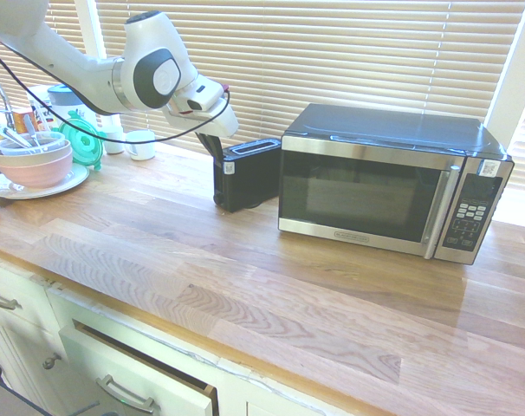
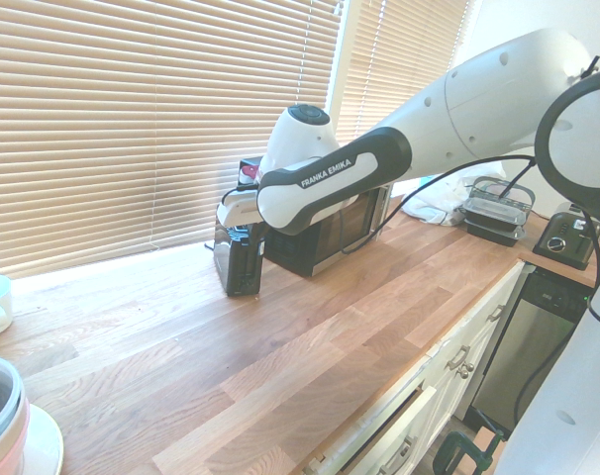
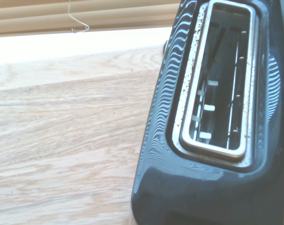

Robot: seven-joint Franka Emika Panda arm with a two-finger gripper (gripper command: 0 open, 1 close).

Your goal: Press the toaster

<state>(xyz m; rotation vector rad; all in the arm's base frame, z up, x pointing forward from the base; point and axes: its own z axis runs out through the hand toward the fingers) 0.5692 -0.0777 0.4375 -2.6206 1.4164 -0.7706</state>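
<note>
In the first exterior view, the gripper [image 1: 214, 154] reaches down from the upper left, its fingers together, at the near end of the black toaster [image 1: 248, 173], just above centre. The toaster stands upright on the wooden counter [image 1: 202, 269], just beside the microwave [image 1: 384, 184] at right. In the wrist view, the toaster's silver-rimmed slot [image 3: 219, 79] fills the upper right.

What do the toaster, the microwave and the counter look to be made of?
Toaster: glossy black, probably plastic, going by the rippled reflections; slot rim looks like bare metal, shiny with speckles. Microwave: brushed-looking stainless trim around a dark glass-like door, though coated plastic can't be excluded. Counter: wood in joined strips, visible grain, light satin sheen.
</note>
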